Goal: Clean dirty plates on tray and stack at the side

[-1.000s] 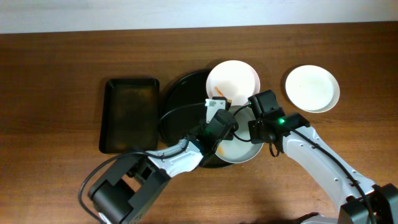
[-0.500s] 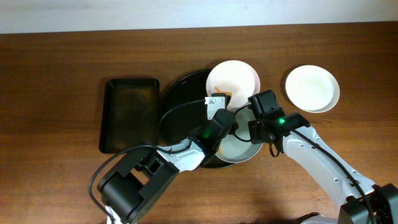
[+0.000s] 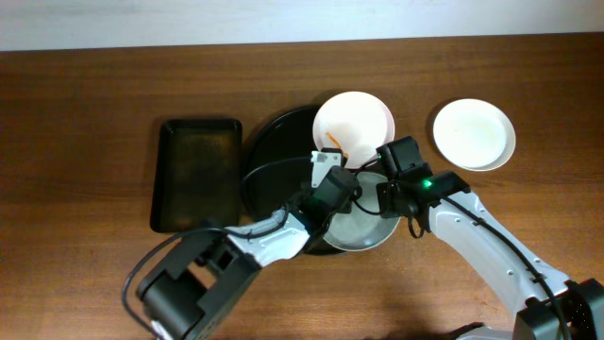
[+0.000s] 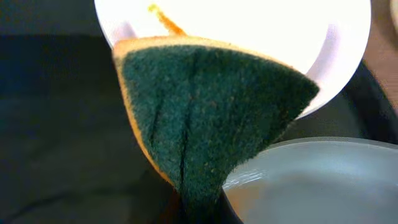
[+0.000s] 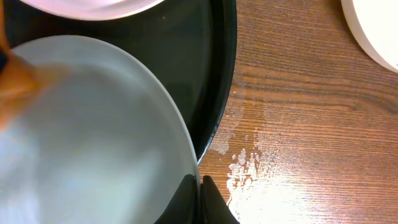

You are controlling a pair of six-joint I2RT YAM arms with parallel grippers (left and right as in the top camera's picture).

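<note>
Overhead, one smooth round plate lies on the rimmed black tray (image 3: 269, 156), another is held up over it, a third plate (image 3: 475, 133) to the right on the wooden table (image 3: 94, 113).
Left wrist: left gripper (image 4: 200, 210) clenches a coarse green sponge (image 4: 205, 118) at the far plate (image 4: 261, 37)'s near edge. Right wrist: right gripper (image 5: 200, 190) pinches the near grey plate (image 5: 81, 137)'s rim.

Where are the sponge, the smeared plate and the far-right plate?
sponge (image 4: 205, 118): left wrist view, middle of its green scouring face.
smeared plate (image 3: 360, 115): overhead view, bare white centre.
far-right plate (image 3: 475, 134): overhead view, its centre.
</note>
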